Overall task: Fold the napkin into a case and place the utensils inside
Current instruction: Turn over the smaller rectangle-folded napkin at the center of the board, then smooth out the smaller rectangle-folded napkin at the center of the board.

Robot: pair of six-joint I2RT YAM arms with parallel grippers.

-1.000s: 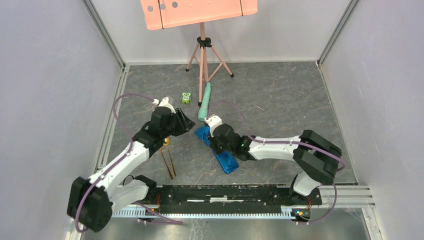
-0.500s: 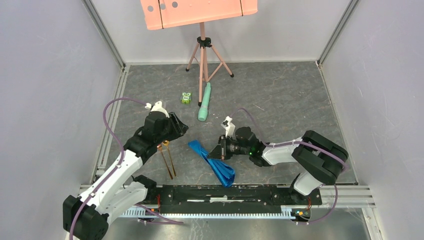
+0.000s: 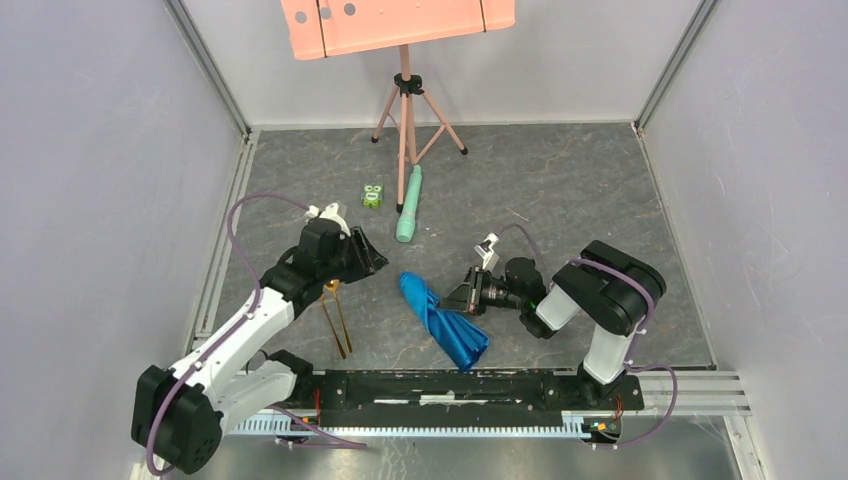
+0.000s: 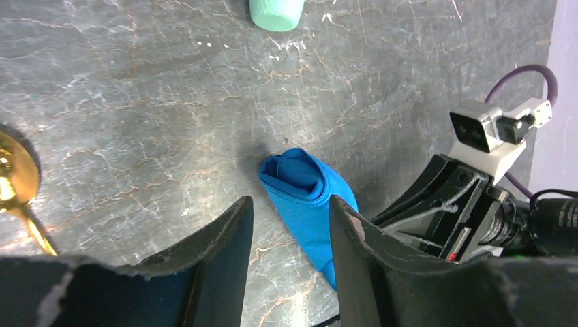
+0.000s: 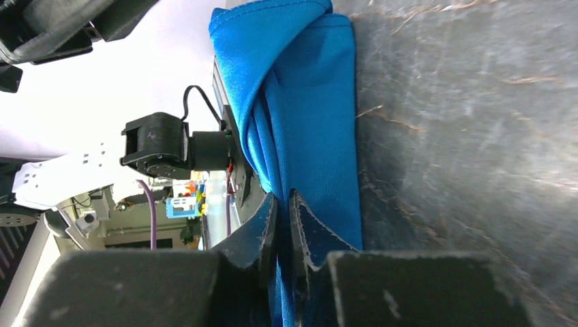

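I read the right tool (image 5: 281, 204) clenched on the napkin (image 3: 441, 322), a long bunched roll on the desk (image 3: 570, 200), apparently pinched along one edge. The left tool (image 4: 290, 208) is released and empty; the utensils (image 3: 338, 322) lie beside it.

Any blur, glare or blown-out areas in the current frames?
Top external: sharp, evenly lit. Left wrist: sharp; soft shadow beside the napkin, gold spoon bowl glints. Right wrist: table streaked with blur, background upper left blown out white, napkin in focus.
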